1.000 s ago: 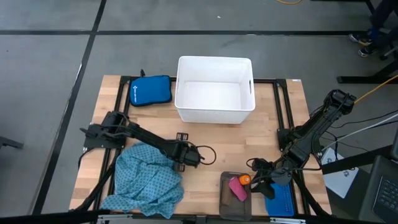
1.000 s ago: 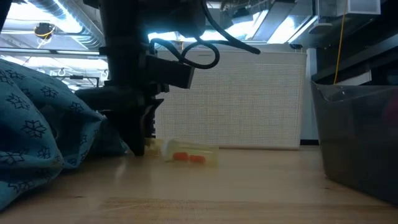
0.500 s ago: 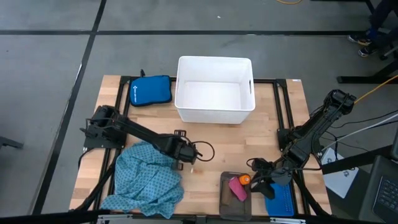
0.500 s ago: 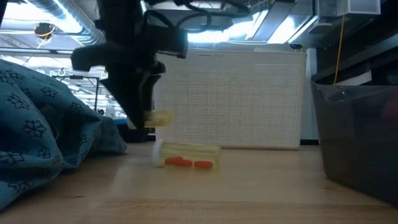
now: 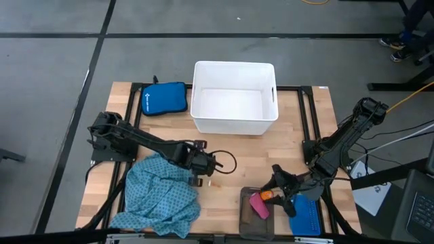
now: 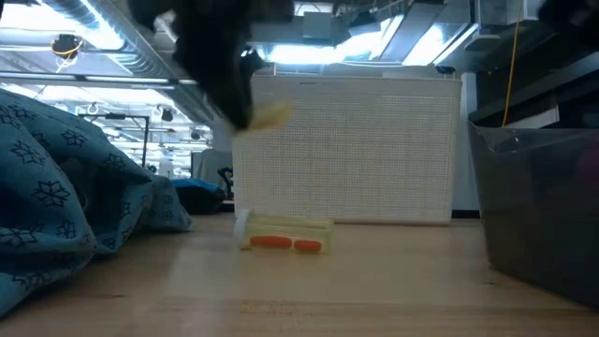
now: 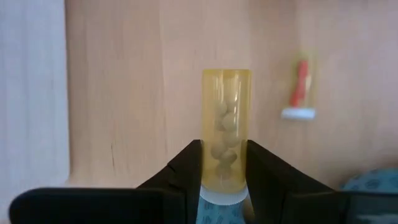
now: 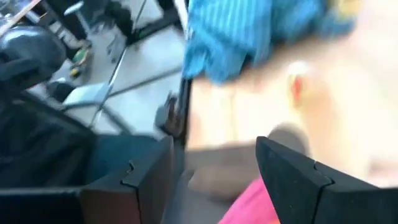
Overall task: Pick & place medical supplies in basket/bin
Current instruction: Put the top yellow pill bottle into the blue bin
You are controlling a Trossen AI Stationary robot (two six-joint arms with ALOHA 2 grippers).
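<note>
Medical supplies sit across a wooden table, seen from above. Nearest the front edge, a teal-blue dotted cloth lies crumpled at the left. At the front right, a flat dark-grey tray holds a small pink piece, and a small blue ribbed basket stands just beside the tray on its right.

Over the tray's far right corner hangs the right end effector, its fingers spread apart with nothing between them; the pink piece shows just below them in the right wrist view.

Farther in, near the middle of the table, the left end effector is lifted above the wood and grips a clear yellow pill vial filled with tan pills, clamped near its white cap. In the low view the vial hangs in the air in front of the tub.

A second clear vial with orange pieces inside and a white cap lies on its side on the table below, apart from the lifted one.

At the far edge stands a big white plastic tub. A royal-blue zip pouch lies just beside it on the left.
</note>
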